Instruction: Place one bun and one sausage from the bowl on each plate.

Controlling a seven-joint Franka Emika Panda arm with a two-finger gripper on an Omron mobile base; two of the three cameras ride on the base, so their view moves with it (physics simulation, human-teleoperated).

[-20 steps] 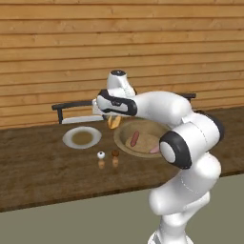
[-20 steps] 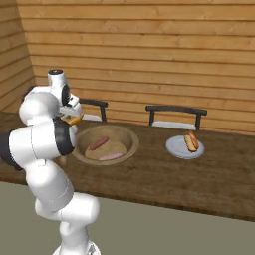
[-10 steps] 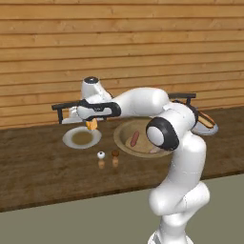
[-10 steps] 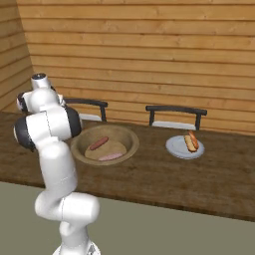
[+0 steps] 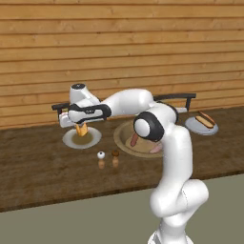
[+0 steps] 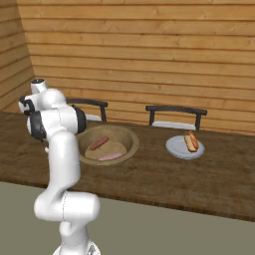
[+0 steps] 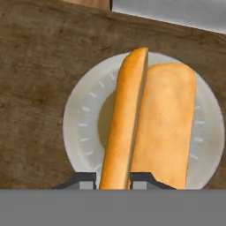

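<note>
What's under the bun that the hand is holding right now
The bun, gripped in the hand, hangs over a pale plate on the wooden table. The bun covers much of the plate's middle, but something brownish there can still be seen.

Plate (image 7: 84, 128) centre largely behind bun (image 7: 150, 128); bun's lower end cut off.

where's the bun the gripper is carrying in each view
Left base view: the bun hangs from the gripper at centre left, just above the left plate.
Right base view: hidden behind the arm at far left.
Hand view: bun runs up the middle, over the same plate.
Shared landmark: that pale plate on the dark wooden table.
</note>
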